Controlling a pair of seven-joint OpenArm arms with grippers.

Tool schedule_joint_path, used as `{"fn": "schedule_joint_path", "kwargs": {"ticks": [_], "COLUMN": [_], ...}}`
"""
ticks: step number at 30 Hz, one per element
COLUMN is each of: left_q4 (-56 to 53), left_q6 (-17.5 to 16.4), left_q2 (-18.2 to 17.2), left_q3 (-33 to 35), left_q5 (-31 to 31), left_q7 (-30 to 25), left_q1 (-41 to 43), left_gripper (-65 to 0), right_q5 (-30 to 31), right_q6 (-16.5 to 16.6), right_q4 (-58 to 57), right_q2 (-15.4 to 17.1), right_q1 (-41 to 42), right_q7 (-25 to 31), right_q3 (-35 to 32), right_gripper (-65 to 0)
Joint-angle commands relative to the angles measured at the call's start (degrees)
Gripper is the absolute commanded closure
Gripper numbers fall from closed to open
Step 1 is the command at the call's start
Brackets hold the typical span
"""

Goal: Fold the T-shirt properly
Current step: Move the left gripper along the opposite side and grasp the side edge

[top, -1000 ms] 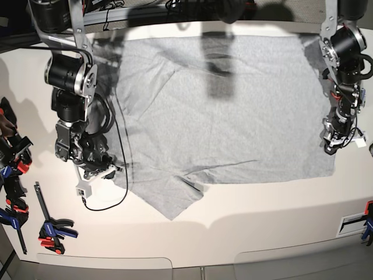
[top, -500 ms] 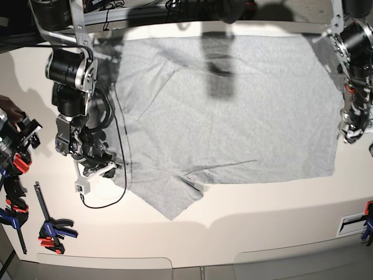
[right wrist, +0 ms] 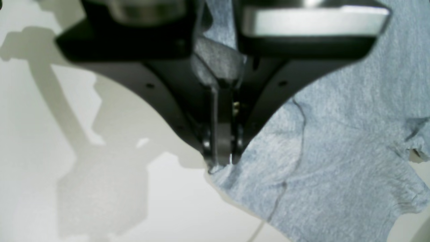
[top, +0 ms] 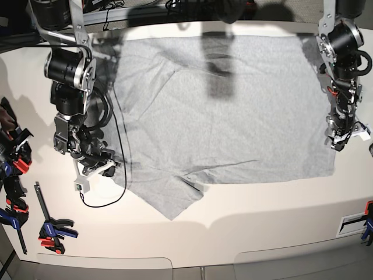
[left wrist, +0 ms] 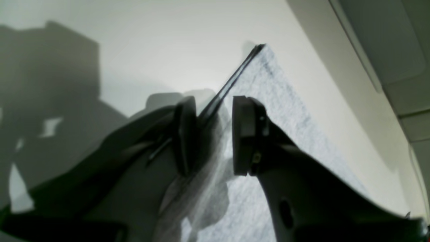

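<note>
Hovering over T-shirt (top: 233,122) edge, right side of the base view: left gripper (left wrist: 213,137), jaws apart. Right gripper (right wrist: 222,161): tips together, opposite edge; cloth grip unclear.

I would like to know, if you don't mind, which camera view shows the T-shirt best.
The base view: it shows most of the T-shirt, including the flap at its near edge. The left wrist view shows only an edge and corner around the end effector; the right wrist view shows a close-up portion with creased fabric, partly hidden by its own end effector.
</note>
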Motion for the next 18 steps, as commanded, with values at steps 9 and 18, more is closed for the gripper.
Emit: {"fn": "schedule_joint_path", "kwargs": {"ticks": [9, 18], "left_q4": [0.5, 0.5], "left_q6": [-0.02, -0.02], "left_q2": [-0.83, -0.79], "left_q3": [-0.09, -0.09], "left_q5": [0.22, 2.69], "left_q7": [-0.37, -1.42], "left_q1": [-3.61, -4.28], "left_gripper": [-15.9, -15.9], "right_q5": [-2.25, -2.23], "right_q6": [-0.72, -0.72], "right_q4": [-0.11, -0.11], "right_q2": [0.2, 0.2], "right_q1": [0.15, 0.15], "right_q7": [-3.39, -2.82], "right_q3": [-0.15, -0.15], "right_gripper": [0.0, 0.0]}}
